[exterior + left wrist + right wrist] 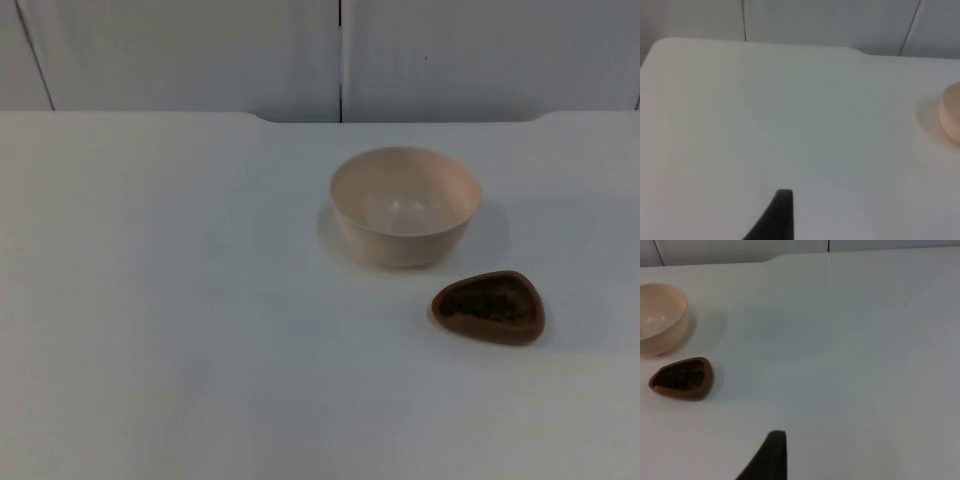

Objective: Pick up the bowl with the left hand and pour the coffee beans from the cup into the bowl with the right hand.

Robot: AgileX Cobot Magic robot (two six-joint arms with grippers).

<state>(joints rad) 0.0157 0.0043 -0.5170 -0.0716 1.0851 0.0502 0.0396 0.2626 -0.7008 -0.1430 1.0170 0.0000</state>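
Cream bowl (405, 205) sits upright on the white table (150, 300), right of centre and nearer the far edge by the grey wall (200, 50) than the near edge. Inside looks bare. Small brown cup (489, 307), rounded-triangle shape, stands just beside the bowl on its near-right side, not touching; dark coffee beans (490, 300) fill it. Both rest on the table, nothing holding them.

Left gripper (775, 215): one black fingertip over bare table, well apart from the bowl; bowl's edge (951, 117) seen off to the side. Cannot tell if it's apart or together.

Right gripper (767, 455): one black fingertip over bare table, away from cup (682, 378) & bowl (660, 315). Can't tell its state either.
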